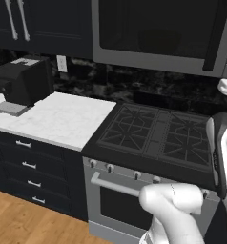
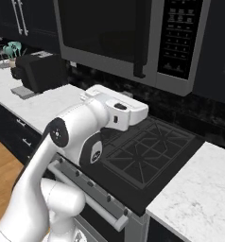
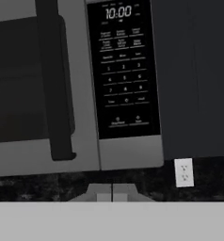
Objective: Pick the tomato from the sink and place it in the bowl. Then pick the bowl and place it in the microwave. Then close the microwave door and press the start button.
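While the white, smooth-shelled arm (image 2: 81, 137) reached up over the stove, its pincer (image 3: 112, 196) was clenched with nothing between the tips, the two small grey finger ends pressed together at the bottom of the hand view and pointed at the microwave (image 2: 133, 42). That boxy grey appliance hung above the cooktop (image 1: 153, 136), and its door (image 2: 102, 28), a broad panel of black glass in a matte grey frame, lay flat against the front, closed. A thick, dark vertical handle (image 3: 55, 84) ran down the door's edge, just beside the tall black control panel (image 3: 123, 70), where pale buttons sat in neat rows under a clock reading 10:00. Neither the bowl nor the tomato could be made out through the dark glass. Below, the black cooktop carried angular cast-iron grates, with a row of round knobs and a pale horizontal bar handle (image 1: 115, 186) on the oven front. To the left spread a white, faintly veined marble countertop (image 1: 58, 116) bearing a squat black coffee machine (image 1: 22, 81). Dark navy cabinets (image 1: 39, 19) with slim silver handles flanked the microwave, and a white wall outlet (image 3: 183, 172) sat on the speckled black backsplash.
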{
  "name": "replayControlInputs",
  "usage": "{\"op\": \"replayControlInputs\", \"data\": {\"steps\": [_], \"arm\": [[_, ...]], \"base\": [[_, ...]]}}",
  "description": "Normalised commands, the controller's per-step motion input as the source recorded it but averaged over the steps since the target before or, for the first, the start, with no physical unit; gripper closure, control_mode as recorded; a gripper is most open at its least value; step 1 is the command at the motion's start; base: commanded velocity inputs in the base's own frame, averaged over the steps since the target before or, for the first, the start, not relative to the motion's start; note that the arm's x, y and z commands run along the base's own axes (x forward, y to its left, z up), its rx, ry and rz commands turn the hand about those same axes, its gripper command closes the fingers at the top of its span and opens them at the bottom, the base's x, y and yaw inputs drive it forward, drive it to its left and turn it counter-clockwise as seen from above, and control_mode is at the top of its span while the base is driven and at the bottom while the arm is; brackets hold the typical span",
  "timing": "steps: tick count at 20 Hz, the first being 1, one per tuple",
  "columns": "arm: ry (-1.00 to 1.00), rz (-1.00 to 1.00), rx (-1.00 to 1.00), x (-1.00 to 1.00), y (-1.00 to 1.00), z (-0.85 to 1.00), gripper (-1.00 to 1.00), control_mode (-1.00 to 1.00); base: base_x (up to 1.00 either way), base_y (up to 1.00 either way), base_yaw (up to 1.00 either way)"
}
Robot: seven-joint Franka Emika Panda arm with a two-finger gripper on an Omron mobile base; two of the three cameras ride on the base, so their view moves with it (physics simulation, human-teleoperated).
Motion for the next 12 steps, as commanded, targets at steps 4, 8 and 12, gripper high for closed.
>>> {"op": "replayControlInputs", "data": {"steps": [4, 8, 12], "arm": [[0.0, 0.0, 0.0, 0.26, -0.15, 0.21, 1.0, -1.0], [0.0, 0.0, 0.02, 0.28, -0.31, 0.2, 1.0, -1.0], [0.0, 0.0, 0.06, 0.18, -0.42, 0.19, 1.0, -1.0]], "base": [[0.0, 0.0, 0.0], [0.0, 0.0, 0.0], [0.0, 0.0, 0.0]]}}
